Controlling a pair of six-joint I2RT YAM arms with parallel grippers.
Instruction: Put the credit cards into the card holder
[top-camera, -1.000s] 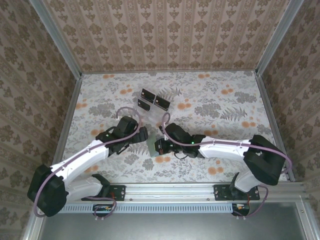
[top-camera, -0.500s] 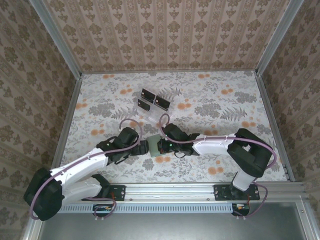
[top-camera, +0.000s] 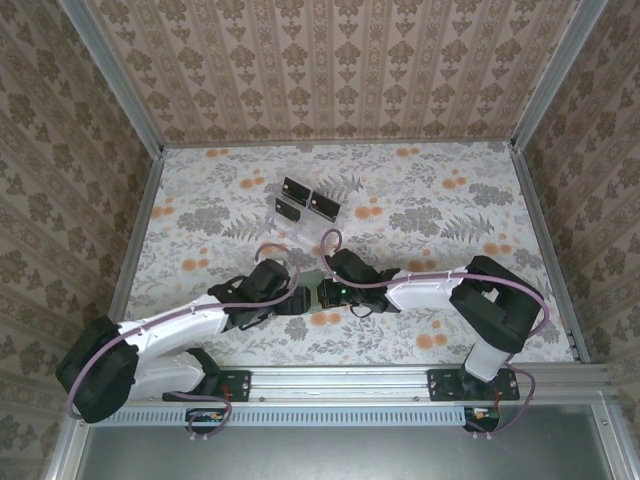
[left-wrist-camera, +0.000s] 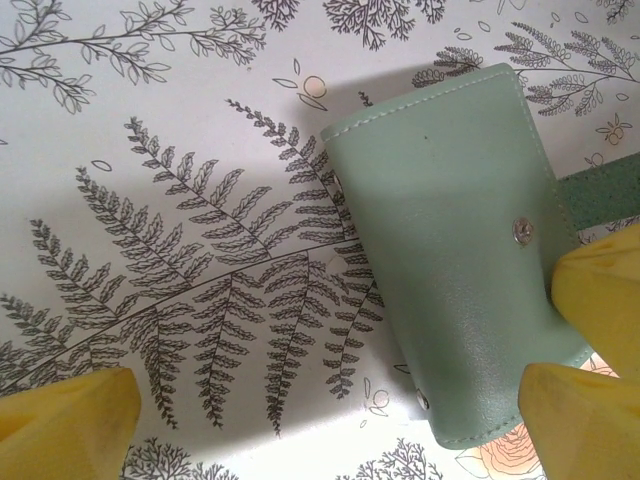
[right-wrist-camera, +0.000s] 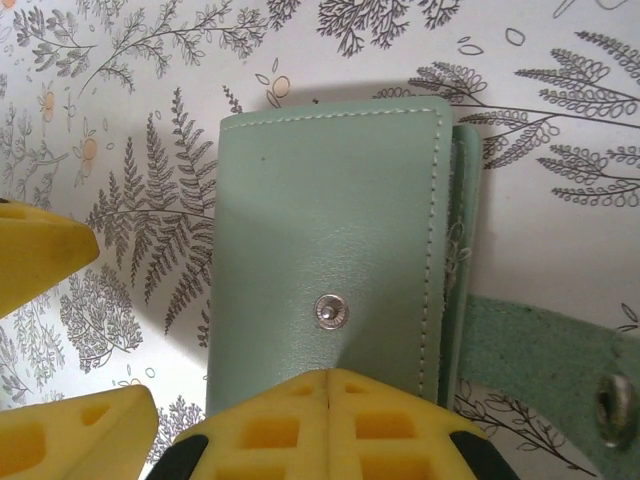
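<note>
Nothing loaded yet — credit cards (top-camera: 323, 204) stand in clear rack (top-camera: 303, 226); card holder (right-wrist-camera: 330, 250) on desk (top-camera: 450, 200) — left jaws apart, right jaws together.

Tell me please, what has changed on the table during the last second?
The left end effector, open, moved to the right and came up to the small flat grey-green card holder; the right arm folded its elbow inward. The right end effector stayed shut on the holder, and the small black rectangular cards stayed where they were.
</note>
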